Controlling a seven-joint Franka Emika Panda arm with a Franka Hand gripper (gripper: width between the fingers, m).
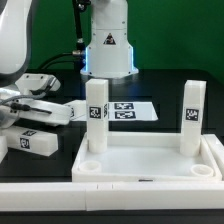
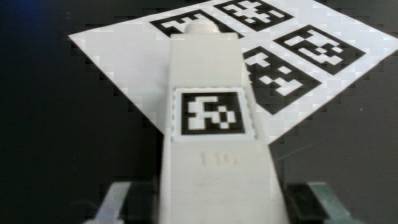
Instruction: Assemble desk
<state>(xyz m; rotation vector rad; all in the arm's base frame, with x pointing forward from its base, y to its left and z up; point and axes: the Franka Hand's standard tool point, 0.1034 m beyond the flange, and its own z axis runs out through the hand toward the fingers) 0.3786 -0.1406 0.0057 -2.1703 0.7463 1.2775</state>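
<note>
Desk top (image 1: 150, 183) sits nearest you, lower centre of the exterior view. Lower left, loose leg (image 1: 30, 143) lies flat. Mid left, your gripper (image 2: 217, 200) straddles lying leg (image 2: 214, 130), fingers (image 2: 119, 200) either side; clamped or not, can't tell. Centre leg (image 1: 95, 115) and right leg (image 1: 193, 118) stand upright in the top.

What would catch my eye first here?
One upright leg and a second upright leg stand in the far corners of the desk top. On the exterior view's left, the gripper straddles a lying leg near the marker board.
</note>
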